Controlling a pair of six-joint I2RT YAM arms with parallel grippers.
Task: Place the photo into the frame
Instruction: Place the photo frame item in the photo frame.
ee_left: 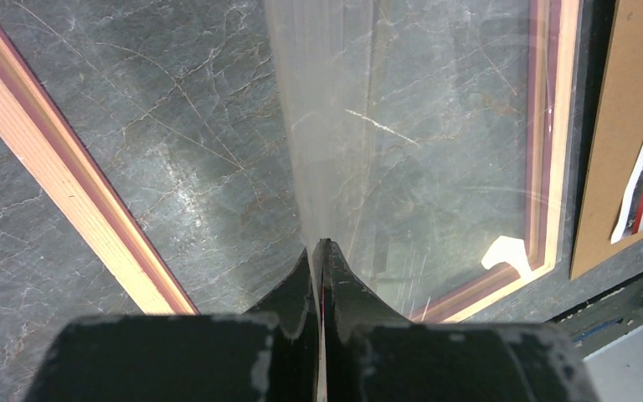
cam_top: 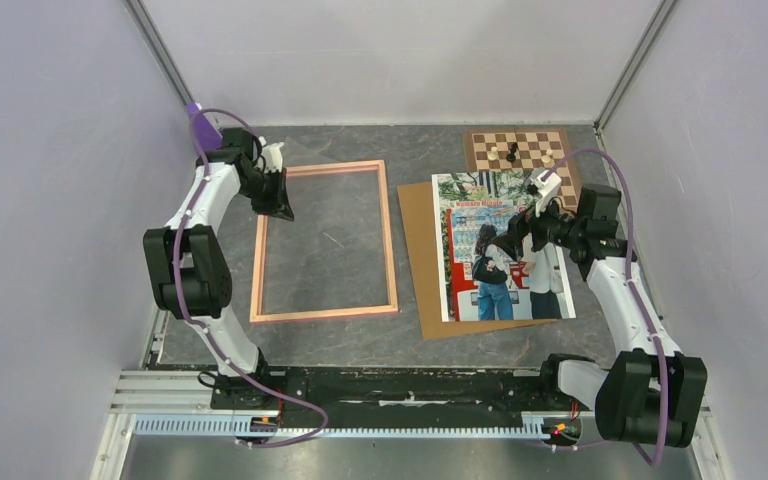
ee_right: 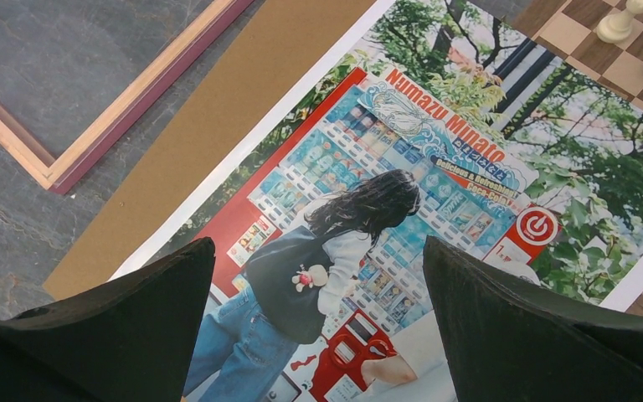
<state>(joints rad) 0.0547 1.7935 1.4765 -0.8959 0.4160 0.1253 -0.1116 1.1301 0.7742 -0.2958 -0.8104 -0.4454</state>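
Pinching left gripper (ee_left: 321, 249): clamped clear sheet (ee_left: 335, 142), 11 o'clock of frame (cam_top: 391, 240); likely clearing opening
Hovering right gripper (ee_right: 318, 251): was spread over photo (ee_right: 435, 142)
Resting photo: lay on backing board (ee_right: 218, 142), frame's 3 o'clock

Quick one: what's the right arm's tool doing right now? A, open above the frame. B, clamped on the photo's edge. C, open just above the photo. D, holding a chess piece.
C: in the right wrist view the right tool has its fingers spread wide with nothing between them, and the photo lies flat beneath.
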